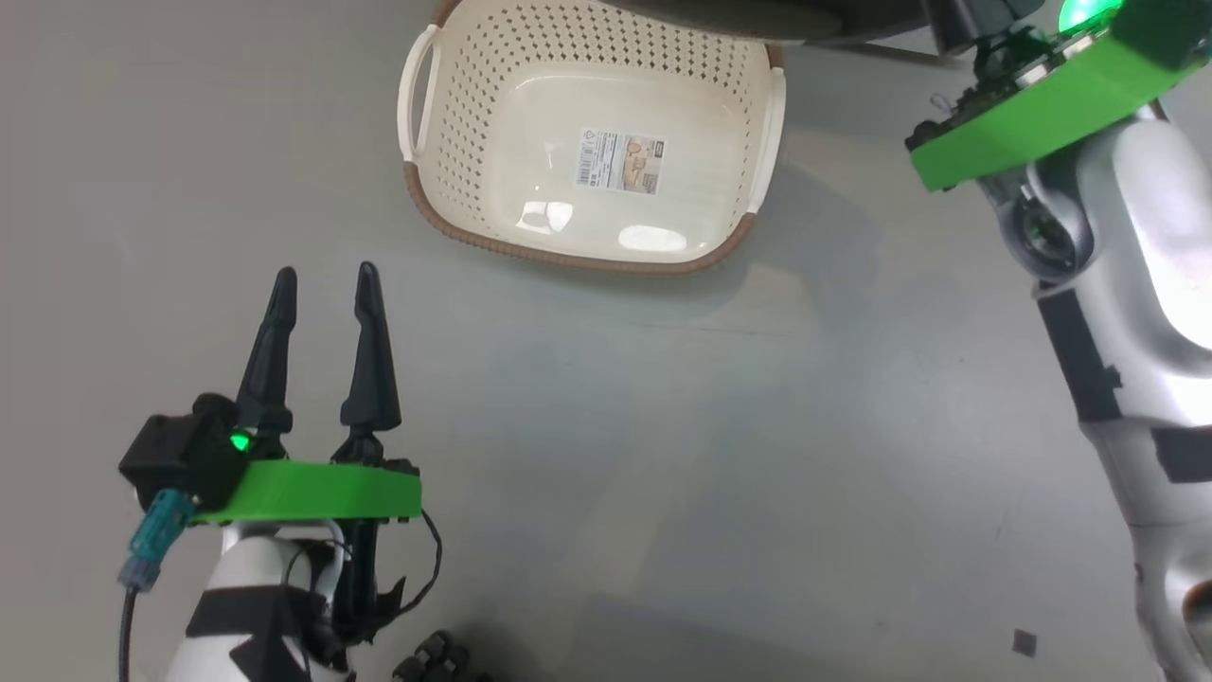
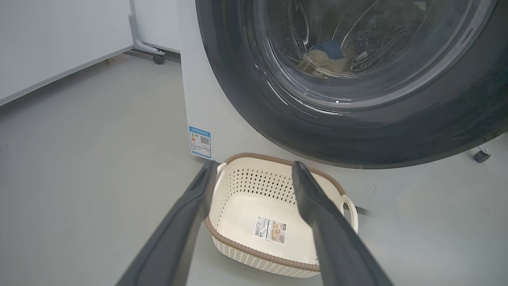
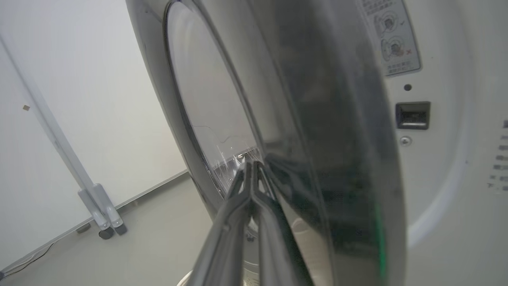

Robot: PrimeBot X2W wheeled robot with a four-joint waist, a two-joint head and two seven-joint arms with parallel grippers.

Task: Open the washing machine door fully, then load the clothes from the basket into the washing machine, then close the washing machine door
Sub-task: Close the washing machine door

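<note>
One basket (image 2: 254, 186) before the washing machine (image 2: 198, 99)

Our left gripper (image 1: 326, 273) has two long black fingers (image 1: 371, 360), thick at the base and tapering to rounded tips. Behind them we see a flat bright green plate (image 1: 312, 493) and a boxy black housing (image 1: 170, 455) with a small green light (image 1: 240, 441). A teal plug (image 1: 156, 535) leads into a dark cable (image 1: 125, 625), and a thin black wire (image 1: 434, 559) loops from the plate's other side. Our left forearm (image 1: 232, 568) is white with angular black patches. Our right arm (image 1: 1146, 284) is glossy silver with black bands and a round joint (image 1: 1046, 232), and it carries a second green plate (image 1: 1032, 114) and a glowing green lamp (image 1: 1089, 11). The right gripper (image 3: 253, 163) has slim grey fingers.
</note>
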